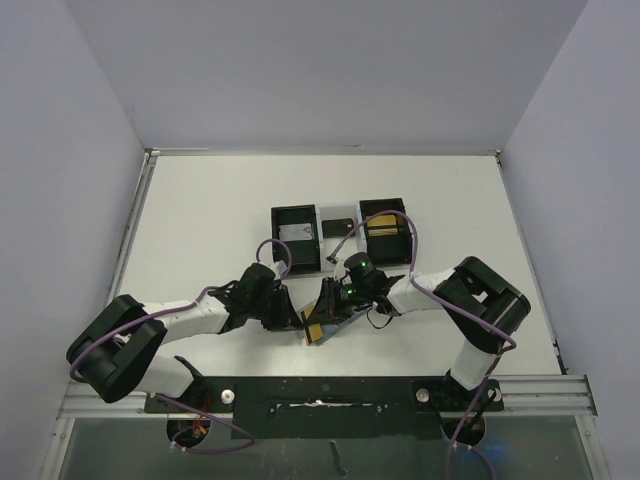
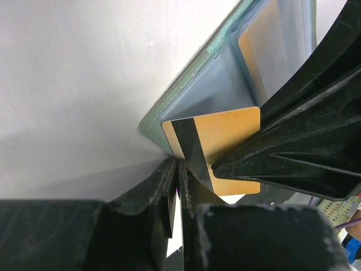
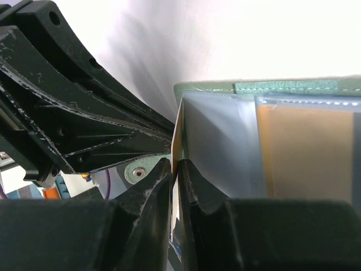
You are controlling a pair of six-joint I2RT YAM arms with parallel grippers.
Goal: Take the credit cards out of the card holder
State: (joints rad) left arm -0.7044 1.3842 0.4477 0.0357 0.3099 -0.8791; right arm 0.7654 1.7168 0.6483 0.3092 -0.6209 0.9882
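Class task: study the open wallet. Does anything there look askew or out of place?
Yes: the gold card juts past the card holder at one end, half out of its pocket, whereas the second orange card sits square inside its sleeve.

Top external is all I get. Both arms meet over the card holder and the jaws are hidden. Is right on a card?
Observer: Yes. The right wrist view shows the right gripper shut on a gold card, seen edge-on between its fingers.
Operator: And left, what is it pinching?
Observer: In the left wrist view the left gripper is shut at the green corner of the card holder. The card's corner runs in there too, so I can't tell whether it is also in that pinch.
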